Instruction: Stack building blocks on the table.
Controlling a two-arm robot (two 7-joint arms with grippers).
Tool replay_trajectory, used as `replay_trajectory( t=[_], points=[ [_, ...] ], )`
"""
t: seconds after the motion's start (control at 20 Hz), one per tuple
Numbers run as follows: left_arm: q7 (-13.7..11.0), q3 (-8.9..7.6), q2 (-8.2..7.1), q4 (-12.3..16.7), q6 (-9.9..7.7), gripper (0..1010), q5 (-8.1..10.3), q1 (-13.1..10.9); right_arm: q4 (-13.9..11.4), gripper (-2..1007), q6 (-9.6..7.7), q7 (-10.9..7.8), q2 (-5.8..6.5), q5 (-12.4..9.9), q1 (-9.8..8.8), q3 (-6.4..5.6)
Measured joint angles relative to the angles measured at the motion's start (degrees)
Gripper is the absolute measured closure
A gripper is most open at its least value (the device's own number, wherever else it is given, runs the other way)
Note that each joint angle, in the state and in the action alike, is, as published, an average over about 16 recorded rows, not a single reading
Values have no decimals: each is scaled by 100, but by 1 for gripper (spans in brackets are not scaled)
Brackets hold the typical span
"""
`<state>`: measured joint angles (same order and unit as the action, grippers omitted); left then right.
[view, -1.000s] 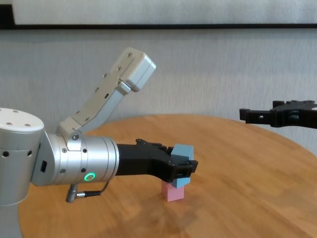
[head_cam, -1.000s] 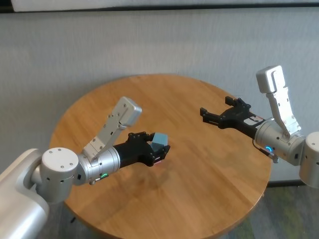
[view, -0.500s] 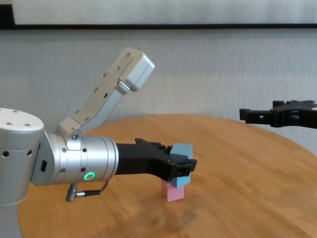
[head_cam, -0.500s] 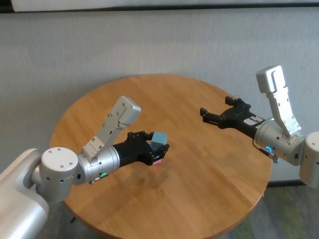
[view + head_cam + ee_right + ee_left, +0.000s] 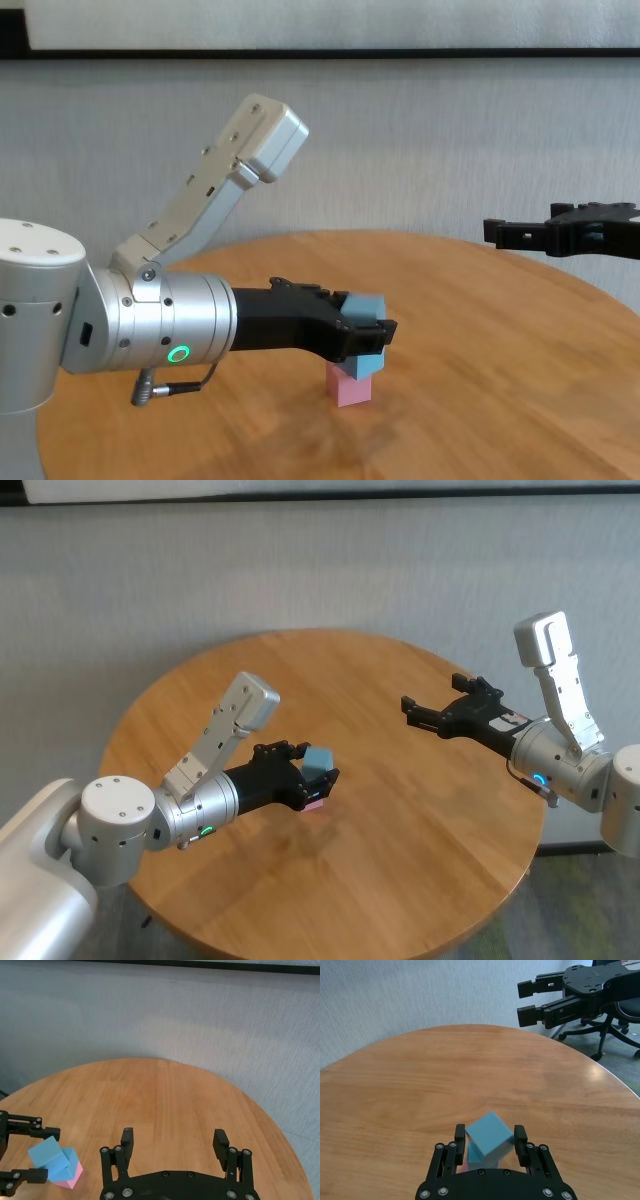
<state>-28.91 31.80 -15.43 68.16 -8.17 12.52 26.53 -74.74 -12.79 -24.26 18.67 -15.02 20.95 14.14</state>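
A pale pink block (image 5: 350, 390) stands on the table (image 5: 420, 830) with a light blue block (image 5: 360, 366) on top of it. A second light blue block (image 5: 369, 304) rests on that one, turned a little askew. My left gripper (image 5: 316, 776) reaches in level from the left and is opening around this top blue block (image 5: 489, 1135), one finger on each side. In the right wrist view only the top blue block sits between those fingers. My right gripper (image 5: 408, 712) hovers open and empty over the table's right half, well clear of the stack.
The round table's edge (image 5: 500, 900) curves close on the right and front. A grey wall stands behind it. An office chair base (image 5: 615, 1035) shows on the floor beyond the table in the left wrist view.
My left gripper has opened slightly around the top blue block, releasing it on the lower blue block. The right arm has not moved.
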Motion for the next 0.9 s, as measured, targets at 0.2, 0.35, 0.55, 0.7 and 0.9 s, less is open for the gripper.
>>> replay_trajectory(
  t=[0.2, 0.35, 0.55, 0.7, 0.9],
  points=[
    [13, -9, 0, 12, 2, 272, 1, -3, 0, 0, 0, 0, 0, 0, 0, 0],
    [26, -18, -5, 44, 2, 189, -1, -6, 0, 0, 0, 0, 0, 0, 0, 0],
    [64, -43, -24, 147, 5, 96, -5, -17, 0, 0, 0, 0, 0, 0, 0, 0],
    [118, -87, -55, 277, 17, 49, -11, -32, 0, 0, 0, 0, 0, 0, 0, 0],
    [245, -185, -144, 461, 36, 15, -65, -47, 0, 0, 0, 0, 0, 0, 0, 0]
  ],
)
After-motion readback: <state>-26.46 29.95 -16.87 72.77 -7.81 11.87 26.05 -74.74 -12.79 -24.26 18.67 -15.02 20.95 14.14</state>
